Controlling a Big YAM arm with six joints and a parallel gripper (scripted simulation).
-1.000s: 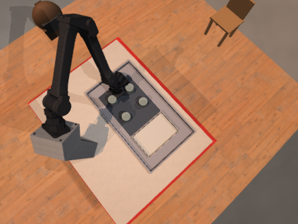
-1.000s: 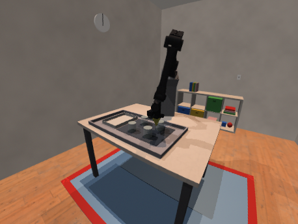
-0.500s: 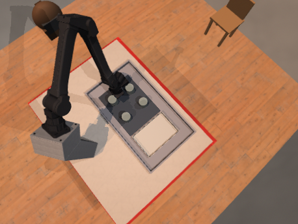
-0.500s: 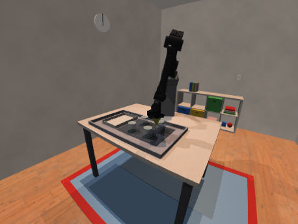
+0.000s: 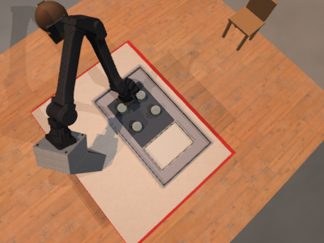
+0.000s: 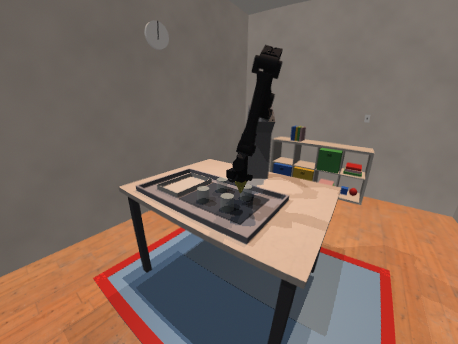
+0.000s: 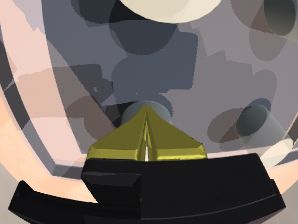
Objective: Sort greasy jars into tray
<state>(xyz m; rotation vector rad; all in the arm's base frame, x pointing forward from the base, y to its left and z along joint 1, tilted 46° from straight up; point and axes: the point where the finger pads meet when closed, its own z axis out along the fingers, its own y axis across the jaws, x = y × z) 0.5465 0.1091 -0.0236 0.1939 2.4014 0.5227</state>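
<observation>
The black arm point(image 5: 70, 67) point(image 6: 256, 110) rises above the hand point(image 6: 241, 192) point(image 7: 146, 112) and bends down to it; its yellow fingertips are closed together.

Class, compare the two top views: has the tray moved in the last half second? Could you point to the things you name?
No. The tray point(image 5: 169, 145) point(image 6: 185, 185) shows no visible shift: judged against the dark raised border point(image 5: 177, 106) point(image 6: 195, 215) around it, its corners sit in the same places.
</observation>
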